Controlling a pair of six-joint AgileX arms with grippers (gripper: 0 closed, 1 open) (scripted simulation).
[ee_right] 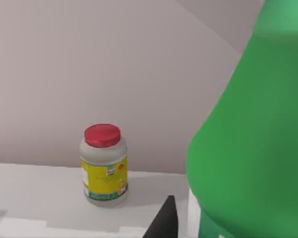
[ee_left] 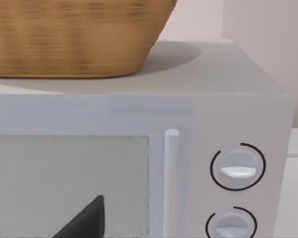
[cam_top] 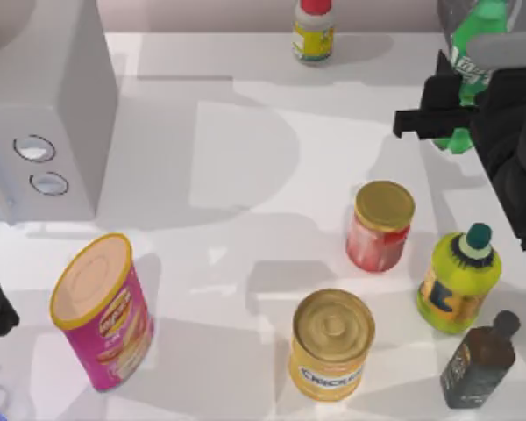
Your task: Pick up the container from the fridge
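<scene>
container [cam_top: 470,53], the slim bright green bottle, sits at the far right of the top view, close to the back edge of the surface [cam_top: 245,132], with the right gripper [cam_top: 430,118] right against it. the black fingers reach in from the arm at the right edge and overlap the bottle's lower body, but i cannot tell whether they are closed on it or merely alongside. in the right wrist view the green body [ee_right: 253,144] looms very close, which suggests the gripper is at or around the bottle. a greyish shape above the bottle at the top right corner may be part of the fridge, though too little shows to be sure.

judging by its look, the bottle is light, rigid plastic with a smooth, somewhat slippery wall; a hold around the straight middle of the body, below the taper, should be steadier than one near the cap. it is tall and narrow, so it could tip if nudged sideways.

the left arm is parked at the left, its wrist view facing the white box with 2 dials [ee_left: 237,166] and a wicker basket [ee_left: 74,34] on top.
</scene>
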